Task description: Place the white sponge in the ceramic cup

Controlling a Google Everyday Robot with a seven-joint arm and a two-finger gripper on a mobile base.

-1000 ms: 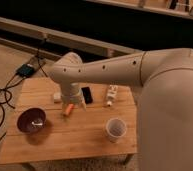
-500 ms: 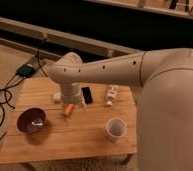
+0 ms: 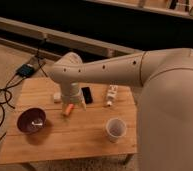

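**Approach stage, before the grasp.** The arm [image 3: 105,72] reaches in from the right of the view across the wooden table [image 3: 85,145]. The gripper [image 3: 75,101] hangs from the arm's bent end, low over the back half of the tabletop. It sits between the white sponge [image 3: 56,96] and a flat black object [image 3: 86,95]. The gripper is partly open.

The sponge lies on the wood just beside the gripper, on the view's left, and appears not to be held. An orange object [image 3: 67,110] lies just in front of the gripper, near the sponge. The ceramic cup [image 3: 116,129] stands upright toward the front right, well apart from the sponge, with its mouth facing up. A white bottle [image 3: 110,95] lies behind the cup, and a dark purple bowl [image 3: 31,121] sits at the front left.

**Step in hand, as judged:** you are lining up on the sponge, and the pick is not yet made.

**What the next move calls for:**
- Shift sideways to centre over the sponge.
- Descend and take hold of the sponge alone, keeping off the orange object.
- Lift clear and carry the sponge diagonally forward to the cup.
- Let go only when you are squarely above its mouth.
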